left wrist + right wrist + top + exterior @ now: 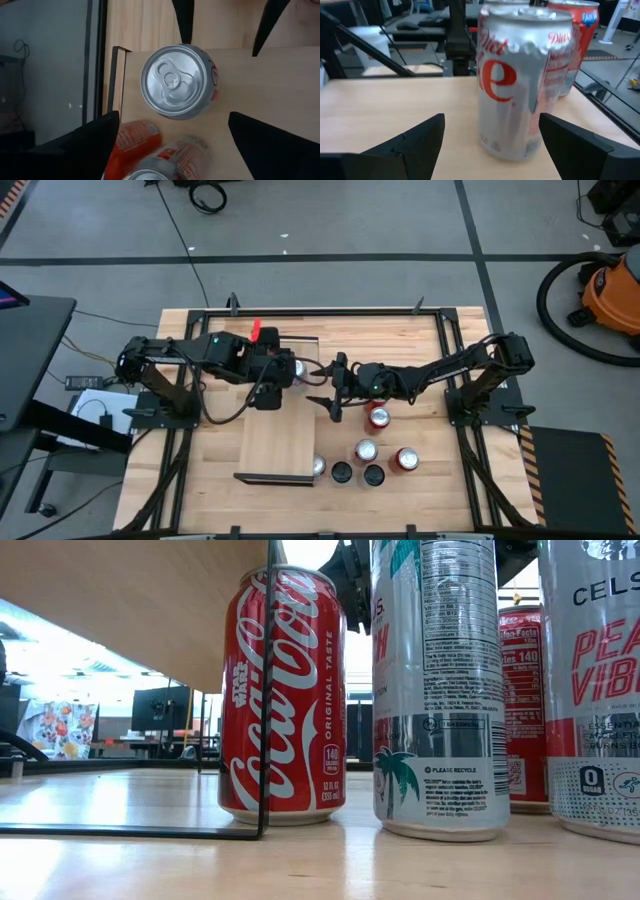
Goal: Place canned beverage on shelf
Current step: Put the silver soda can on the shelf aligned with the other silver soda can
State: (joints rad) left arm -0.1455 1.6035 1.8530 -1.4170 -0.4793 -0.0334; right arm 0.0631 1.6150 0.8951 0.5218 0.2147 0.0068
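A silver Diet Coke can (522, 85) stands upright on the pale plywood shelf (275, 440), near its far right edge; it also shows from above in the left wrist view (177, 80). My right gripper (492, 120) is open and level at the shelf's right side, its fingertips short of the can without touching it. My left gripper (174, 117) is open and empty above the can, pointing down. An orange Fanta can (572, 40) and another can (170, 160) stand on the shelf just behind the Diet Coke can.
Several cans stand on the butcher-block table right of the shelf, among them a red one (378, 417) and a silver one (366, 450). A Coca-Cola can (283, 690) stands by the shelf's black wire leg (268, 690), with tall Celsius cans (440, 690) beside it.
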